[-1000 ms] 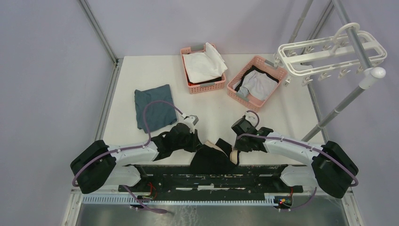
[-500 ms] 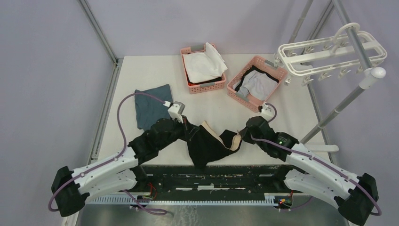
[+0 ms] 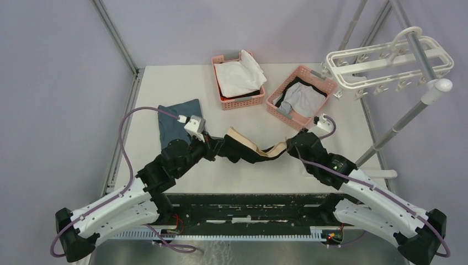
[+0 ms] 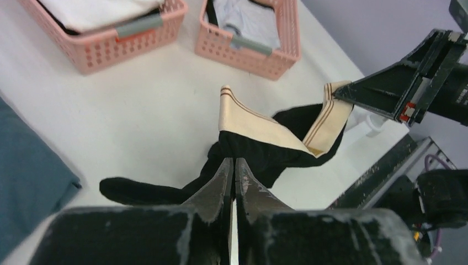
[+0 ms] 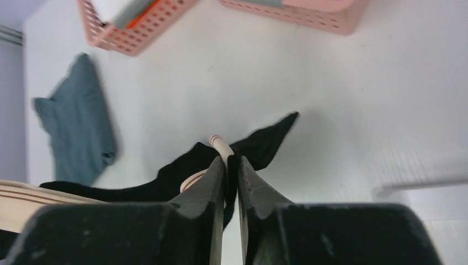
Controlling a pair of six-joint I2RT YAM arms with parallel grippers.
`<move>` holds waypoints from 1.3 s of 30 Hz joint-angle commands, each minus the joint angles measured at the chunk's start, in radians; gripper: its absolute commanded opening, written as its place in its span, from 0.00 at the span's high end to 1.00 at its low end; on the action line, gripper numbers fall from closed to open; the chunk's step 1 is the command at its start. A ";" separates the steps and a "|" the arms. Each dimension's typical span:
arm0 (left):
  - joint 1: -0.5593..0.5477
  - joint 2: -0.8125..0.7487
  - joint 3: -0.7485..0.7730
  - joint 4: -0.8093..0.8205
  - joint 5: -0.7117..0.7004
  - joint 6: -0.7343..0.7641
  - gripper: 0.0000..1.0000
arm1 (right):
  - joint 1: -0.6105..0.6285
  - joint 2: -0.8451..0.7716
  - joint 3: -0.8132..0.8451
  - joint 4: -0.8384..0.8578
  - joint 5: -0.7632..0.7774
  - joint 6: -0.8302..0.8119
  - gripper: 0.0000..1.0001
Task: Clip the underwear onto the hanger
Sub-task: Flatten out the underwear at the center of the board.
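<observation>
We've got the underwear strung up between both claws over the middle of the table, tan waistband sagging a bit. Left gripper is pinched tight on the black fabric. Right gripper is clamped on the waistband at the other end. The hanger hangs off the pole at the far right corner, well apart from the underwear, not yet clipped to it.
</observation>
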 commanded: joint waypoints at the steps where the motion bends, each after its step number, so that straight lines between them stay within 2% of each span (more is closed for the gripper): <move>1: -0.004 -0.023 -0.132 -0.006 0.076 -0.064 0.82 | -0.003 -0.006 -0.120 -0.085 0.051 0.076 0.70; 4: -0.005 -0.079 -0.236 0.010 0.102 -0.176 0.58 | -0.002 -0.041 -0.198 -0.154 0.024 0.123 0.48; 6: -0.005 -0.127 -0.270 0.009 0.097 -0.208 0.45 | -0.003 -0.083 -0.224 -0.177 0.015 0.123 0.38; 8: -0.004 -0.162 -0.268 -0.027 0.066 -0.214 0.36 | -0.003 -0.129 -0.224 -0.210 0.022 0.110 0.29; 10: -0.005 -0.170 -0.239 -0.059 0.031 -0.200 0.30 | -0.003 -0.151 -0.199 -0.244 0.034 0.083 0.23; 15: -0.004 -0.067 -0.191 -0.059 0.072 -0.154 0.28 | -0.003 -0.110 -0.120 -0.247 0.000 -0.094 0.21; 21: -0.004 0.183 -0.158 0.001 0.133 -0.130 0.30 | -0.003 0.006 -0.051 -0.196 -0.154 -0.309 0.21; 25: -0.005 0.282 -0.121 -0.035 0.036 -0.182 0.32 | -0.003 0.065 -0.039 -0.203 -0.177 -0.314 0.22; 29: -0.003 0.290 -0.097 -0.033 -0.019 -0.237 0.30 | -0.003 0.063 -0.071 -0.167 -0.203 -0.306 0.23; 39: 0.064 0.427 -0.062 -0.013 0.085 -0.313 0.30 | -0.003 0.065 -0.090 -0.150 -0.221 -0.294 0.24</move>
